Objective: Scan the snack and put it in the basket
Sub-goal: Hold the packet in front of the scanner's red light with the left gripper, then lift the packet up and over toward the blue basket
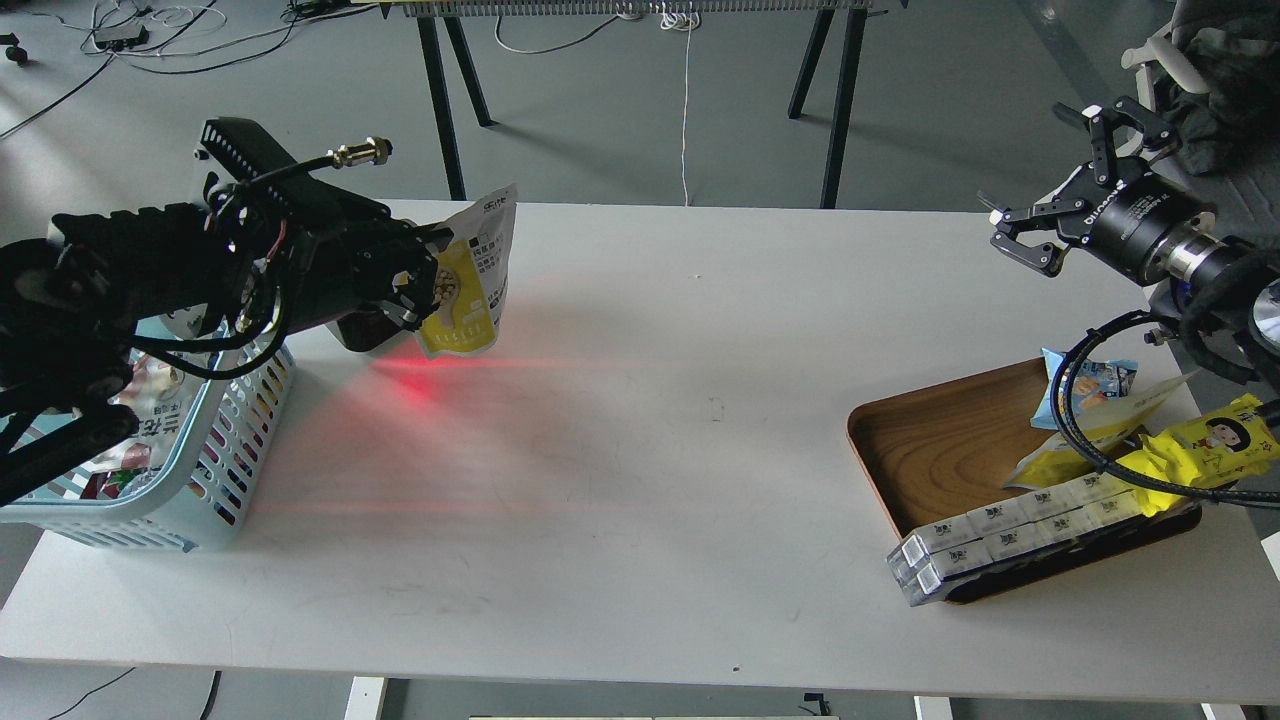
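Black left gripper (425, 275) is being kept pinched on the snack (470, 285), which is being held upright above the white table (640, 480) at far left. Red light (420, 375) is being cast on the tabletop just beneath the pouch. The basket (240, 440) is being kept at the near left edge. At far right, the right gripper (1075, 185) is being held spread beyond the wooden tray (940, 440).

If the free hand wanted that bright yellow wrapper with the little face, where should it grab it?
Probably across the wrapper's narrow middle, coming down from above. It lies flat and long on the heap in the wooden tray, with a black cable crossing near its left end, so the open right hand should stay clear of that end.
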Tool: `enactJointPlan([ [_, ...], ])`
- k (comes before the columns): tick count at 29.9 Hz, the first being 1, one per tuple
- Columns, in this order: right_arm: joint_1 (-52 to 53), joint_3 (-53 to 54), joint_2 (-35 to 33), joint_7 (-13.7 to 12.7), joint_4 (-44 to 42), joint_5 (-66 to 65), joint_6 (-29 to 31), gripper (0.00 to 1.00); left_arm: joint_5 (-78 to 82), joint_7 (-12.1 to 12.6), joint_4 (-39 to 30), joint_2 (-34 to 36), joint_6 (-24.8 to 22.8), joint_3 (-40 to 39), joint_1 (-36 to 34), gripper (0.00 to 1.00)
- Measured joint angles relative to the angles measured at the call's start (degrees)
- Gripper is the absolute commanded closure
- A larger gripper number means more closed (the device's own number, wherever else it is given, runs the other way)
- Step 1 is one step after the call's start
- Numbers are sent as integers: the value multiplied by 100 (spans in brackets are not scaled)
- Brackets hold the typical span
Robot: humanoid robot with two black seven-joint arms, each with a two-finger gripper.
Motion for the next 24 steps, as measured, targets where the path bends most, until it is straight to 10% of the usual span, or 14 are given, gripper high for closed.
enactJointPlan([
  [24,-9,-9,-4,-26,9,-14,0,0,1,0,0,117,0,37,-6,100],
])
